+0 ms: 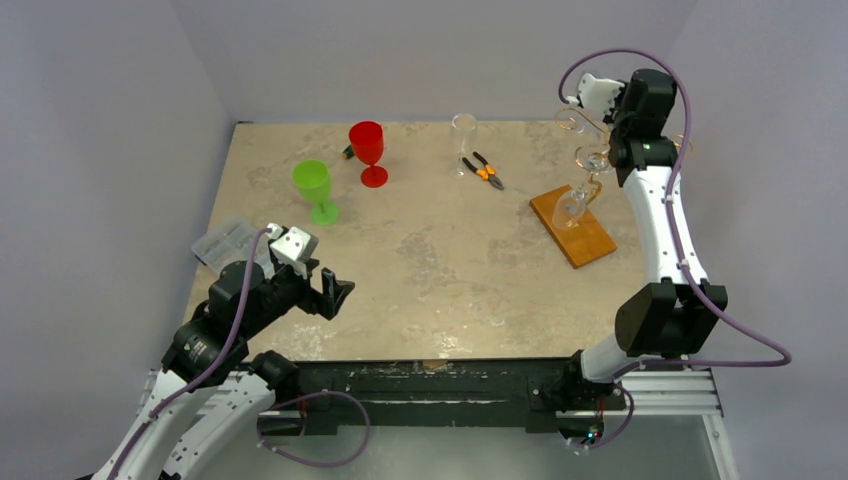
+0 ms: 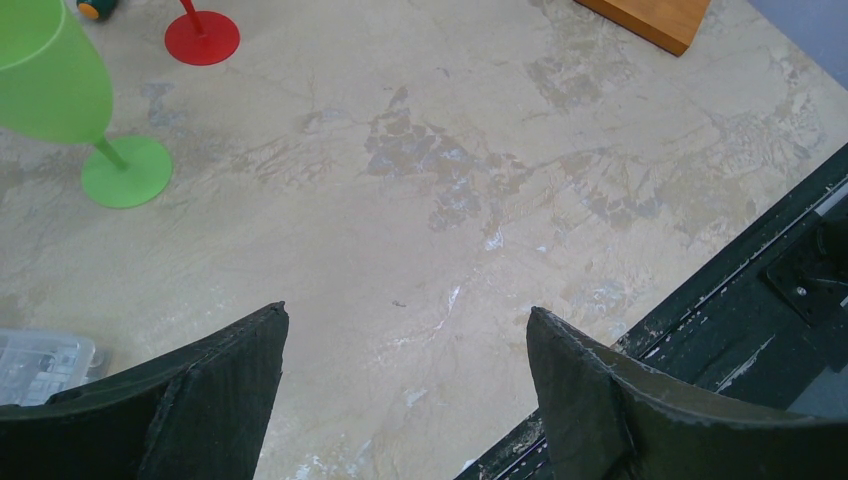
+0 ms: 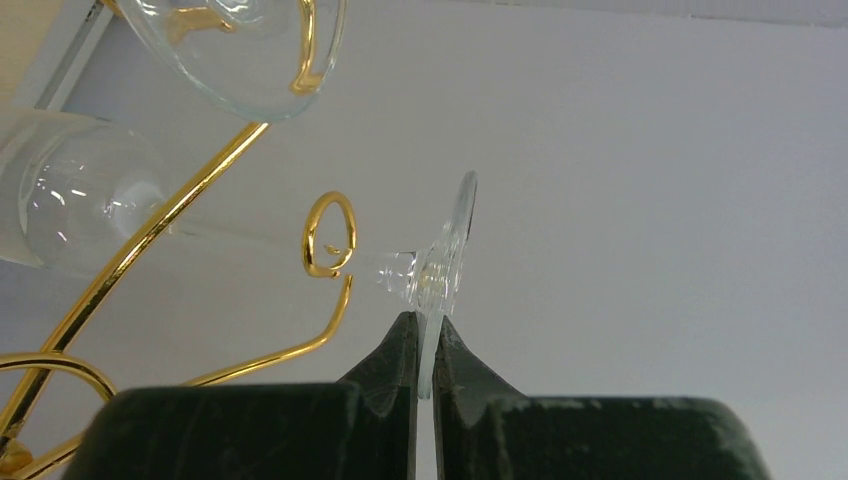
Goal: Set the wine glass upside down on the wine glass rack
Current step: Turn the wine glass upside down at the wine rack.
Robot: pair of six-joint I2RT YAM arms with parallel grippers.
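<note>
Gold-wire wine glass rack (image 1: 585, 240) stands by the right edge of the bench (image 1: 440, 270); the right end effector (image 3: 424, 335), pinching the clear wine glass (image 3: 415, 272) by its foot there, should seat the stem inside a curl before letting go.

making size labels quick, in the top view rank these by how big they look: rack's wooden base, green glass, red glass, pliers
1. rack's wooden base, the largest.
2. green glass and red glass: these look about alike, so they are not ranked against each other.
3. pliers, the smallest and thinnest.
</note>
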